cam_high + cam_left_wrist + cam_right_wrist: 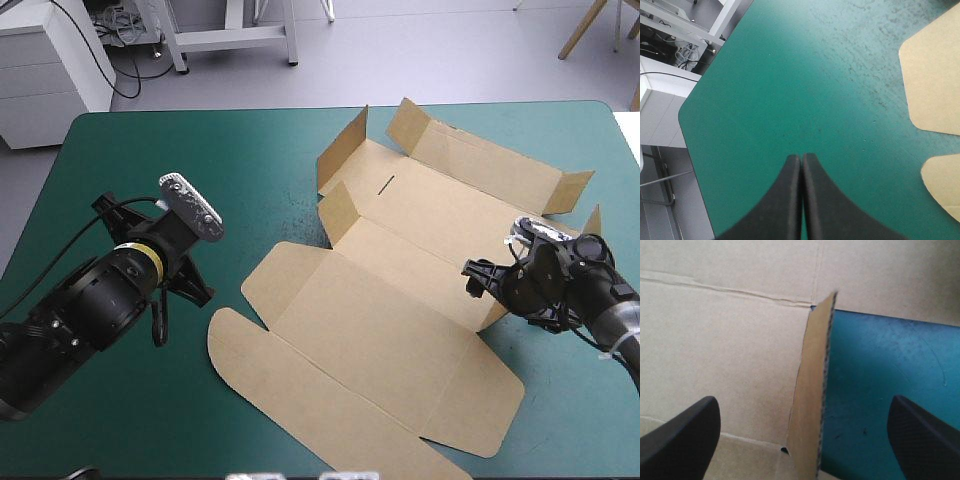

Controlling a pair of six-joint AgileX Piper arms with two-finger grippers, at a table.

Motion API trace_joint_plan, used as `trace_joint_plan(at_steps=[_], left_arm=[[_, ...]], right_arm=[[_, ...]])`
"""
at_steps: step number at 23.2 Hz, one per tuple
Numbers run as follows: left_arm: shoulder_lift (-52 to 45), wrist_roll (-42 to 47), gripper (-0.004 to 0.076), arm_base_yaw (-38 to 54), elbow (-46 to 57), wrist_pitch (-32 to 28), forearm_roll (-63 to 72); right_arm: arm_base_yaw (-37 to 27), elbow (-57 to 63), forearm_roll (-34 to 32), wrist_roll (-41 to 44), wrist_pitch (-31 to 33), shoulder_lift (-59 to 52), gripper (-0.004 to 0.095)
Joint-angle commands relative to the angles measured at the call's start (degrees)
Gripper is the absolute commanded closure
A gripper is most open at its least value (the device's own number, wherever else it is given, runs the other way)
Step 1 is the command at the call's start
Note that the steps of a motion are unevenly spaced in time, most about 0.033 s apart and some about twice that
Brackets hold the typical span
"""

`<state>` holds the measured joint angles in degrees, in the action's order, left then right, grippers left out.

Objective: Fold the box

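The brown box lies as a cut sheet, mostly flat, on the middle and right of the table. Its far wall and far left flaps stand raised. My right gripper is at the sheet's right edge, open. In the right wrist view its fingers straddle a raised side flap: one is over the box panel, the other over the teal-green cover. My left gripper is shut and holds nothing. It hovers over the cover left of the box, and two rounded flaps lie ahead and to one side of it.
The teal-green cover runs from the left gripper to the table's far edge. A white cabinet stands beyond the far left corner. The table's rounded far left corner shows ahead of the left gripper.
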<state>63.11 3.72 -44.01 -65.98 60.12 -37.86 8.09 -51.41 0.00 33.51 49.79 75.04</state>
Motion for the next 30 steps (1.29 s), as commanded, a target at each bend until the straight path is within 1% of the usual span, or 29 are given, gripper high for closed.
trace_joint_plan(at_steps=[1,3,4,6,8,11,12,16,18,20,21,22,23,25,27,30], left_arm=[[-1.3,0.75,0.0734,-0.37,-2.02,-1.9,-1.64],[-1.3,0.75,0.0734,-0.37,-2.02,-1.88,-1.64],[-1.3,0.75,0.0734,-0.37,-2.02,-1.88,-1.64],[-1.3,0.75,0.0734,-0.37,-2.02,-1.88,-1.64],[-1.3,0.75,0.0734,-0.37,-2.02,-1.88,-1.64],[-1.3,0.75,0.0734,-0.37,-2.02,-1.88,-1.64],[-1.3,0.75,0.0734,-0.37,-2.02,-1.88,-1.64],[-1.3,0.75,0.0734,-0.37,-2.02,-1.88,-1.64],[-1.3,0.75,0.0734,-0.37,-2.02,-1.88,-1.64],[-1.3,0.75,0.0734,-0.37,-2.02,-1.88,-1.64],[-1.3,0.75,0.0734,-0.37,-2.02,-2.04,-1.64],[-1.3,0.75,0.0734,-0.37,-2.02,-2.07,-1.64],[-1.3,0.75,0.0734,-0.37,-2.02,-2.17,-1.64],[-1.3,0.75,0.0734,-0.37,-2.02,-2.28,-1.64],[-1.3,0.75,0.0734,-0.37,-2.02,-2.79,-1.64],[-1.3,0.75,0.0734,-0.37,-2.02,-3.19,-1.64]], right_arm=[[-1.94,-1.77,0.92,-2.66,-1.91,-0.43,0.0136],[-2.44,-1.77,0.9,-2.66,-2.13,-0.43,0.0218],[-2.42,-1.77,0.9,-2.66,-2.27,-0.43,0.0282],[-2.42,-1.77,0.9,-2.66,-2.27,-0.43,0.043],[-2.42,-1.77,0.9,-2.66,-2.58,-0.43,0.0626],[-2.42,-1.77,0.53,-2.66,-3.09,-0.43,0.0892],[-2.42,-1.77,0.41,-2.66,-3.42,-0.43,0.0926],[-2.42,-1.77,0.41,-3.4,-3.95,-0.43,0.0927],[-2.42,-1.77,0.41,-5.74,-3.96,-0.43,0.0927],[-2.42,-1.77,0.62,-12.94,-4.07,-0.43,0.0927],[-2.42,-1.77,0.59,-18.1,-4.07,-0.43,0.0927],[-2.42,-1.77,0.48,-19.68,-4.23,-0.43,0.0927],[-2.42,-1.77,0.48,-23.37,-5.7,-0.4,0.0927],[-2.42,-1.89,0.38,-28.12,-10.18,0.32,0.0927],[-2.42,-2.4,1.06,-33.51,-12.97,3.34,0.0927],[-2.31,-6.12,2.81,-43.52,-12.62,9.92,0.0927]])
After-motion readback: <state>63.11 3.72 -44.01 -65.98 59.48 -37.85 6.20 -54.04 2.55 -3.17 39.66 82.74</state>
